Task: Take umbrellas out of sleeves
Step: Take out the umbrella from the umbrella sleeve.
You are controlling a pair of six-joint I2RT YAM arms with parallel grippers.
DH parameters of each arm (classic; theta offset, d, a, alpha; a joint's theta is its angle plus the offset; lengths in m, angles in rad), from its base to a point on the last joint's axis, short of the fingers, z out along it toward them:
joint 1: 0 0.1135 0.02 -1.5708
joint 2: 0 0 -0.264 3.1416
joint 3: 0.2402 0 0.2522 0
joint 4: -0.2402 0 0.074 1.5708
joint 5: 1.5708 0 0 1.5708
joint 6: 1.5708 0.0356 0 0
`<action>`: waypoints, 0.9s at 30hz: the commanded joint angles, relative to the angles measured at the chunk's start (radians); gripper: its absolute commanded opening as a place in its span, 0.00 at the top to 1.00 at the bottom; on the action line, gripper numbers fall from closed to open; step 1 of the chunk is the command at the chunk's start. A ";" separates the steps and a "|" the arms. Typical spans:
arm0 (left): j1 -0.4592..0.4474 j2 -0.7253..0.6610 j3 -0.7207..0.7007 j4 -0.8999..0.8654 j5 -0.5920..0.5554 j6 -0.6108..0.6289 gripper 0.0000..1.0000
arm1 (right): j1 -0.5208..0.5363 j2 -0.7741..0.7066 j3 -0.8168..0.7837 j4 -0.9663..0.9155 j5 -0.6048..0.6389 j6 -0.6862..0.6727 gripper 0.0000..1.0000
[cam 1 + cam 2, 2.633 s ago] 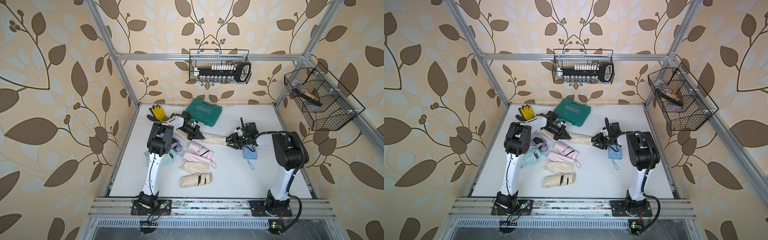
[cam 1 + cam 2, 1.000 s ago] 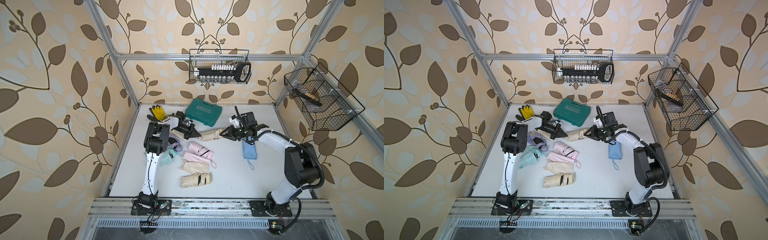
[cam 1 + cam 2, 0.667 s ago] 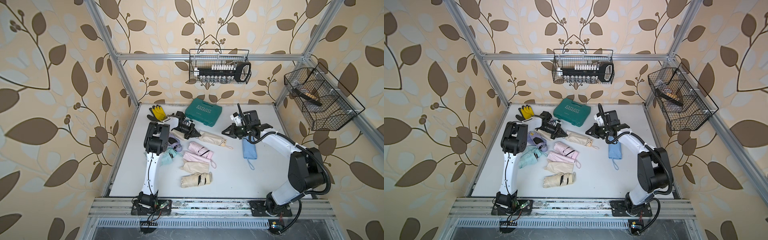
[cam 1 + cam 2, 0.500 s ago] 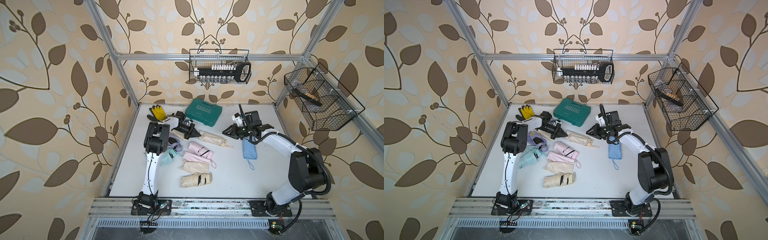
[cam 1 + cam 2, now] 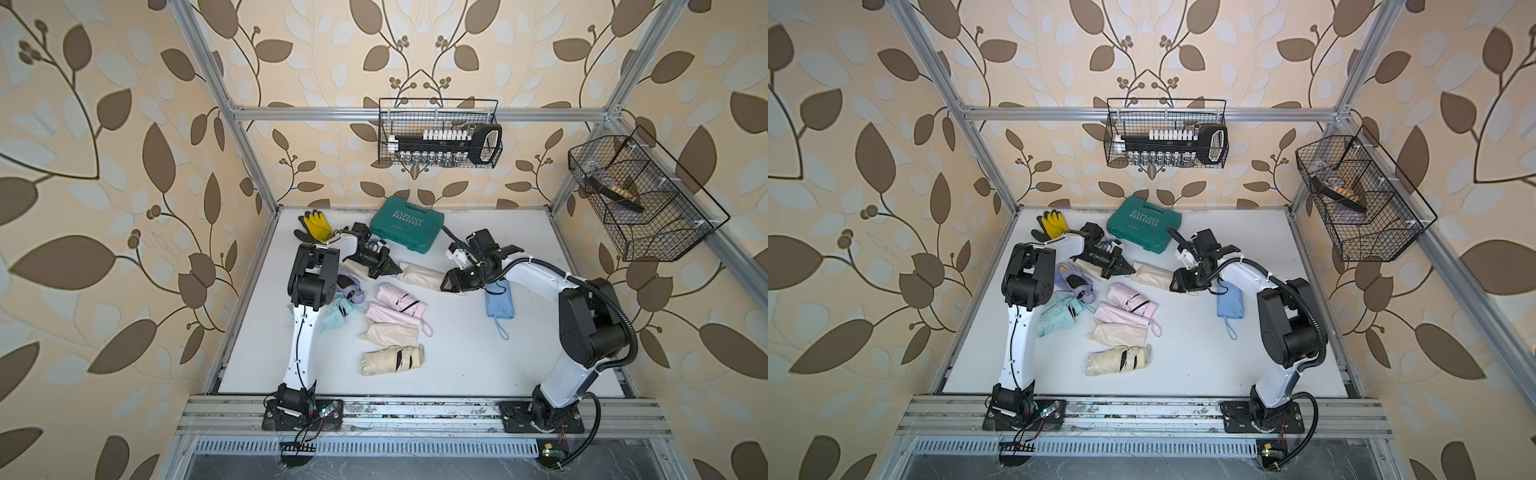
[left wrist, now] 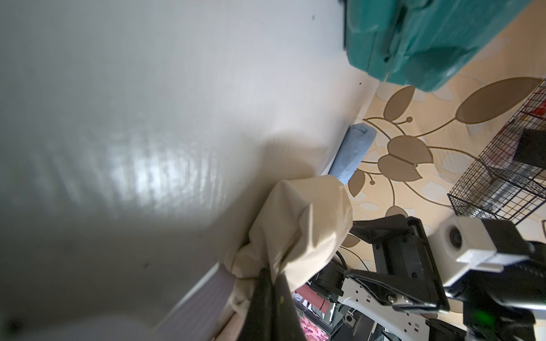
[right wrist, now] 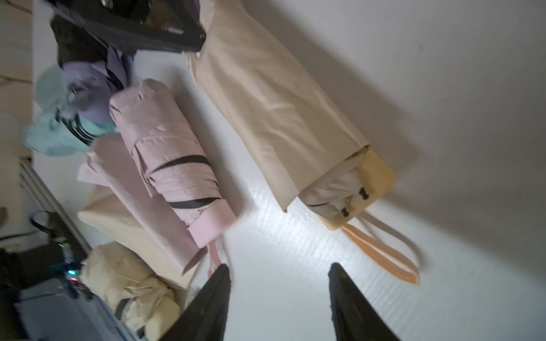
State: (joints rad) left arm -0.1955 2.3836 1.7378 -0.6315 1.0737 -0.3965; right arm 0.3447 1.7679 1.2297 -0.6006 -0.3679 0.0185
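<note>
Cream fabric sleeve point(image 5: 419, 274) with a cream folded umbrella point(image 7: 334, 189) inside lies on the white tabletop point(image 5: 457, 357), just in front of the green plastic case point(image 5: 406, 224). The left pincer point(image 5: 390, 271) is pressed together, pinching the sleeve's closed end. The right pincer point(image 7: 279, 265), also in front of the case, stands spread and empty near the umbrella's yellow handle point(image 7: 375, 180), which pokes from the sleeve's open mouth.
</note>
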 commanded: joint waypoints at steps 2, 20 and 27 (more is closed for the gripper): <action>-0.001 -0.017 0.010 -0.056 -0.027 0.014 1.00 | 0.009 0.029 0.086 -0.124 0.143 -0.463 0.44; 0.011 0.005 0.013 -0.063 -0.027 0.012 1.00 | 0.048 0.171 0.151 -0.102 0.180 -0.750 0.41; 0.013 0.015 0.017 -0.063 -0.026 0.009 1.00 | 0.047 0.161 0.160 -0.059 0.257 -0.739 0.39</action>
State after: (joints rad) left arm -0.1944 2.3836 1.7401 -0.6426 1.0660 -0.3920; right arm 0.3862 1.9244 1.3640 -0.6765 -0.1444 -0.6975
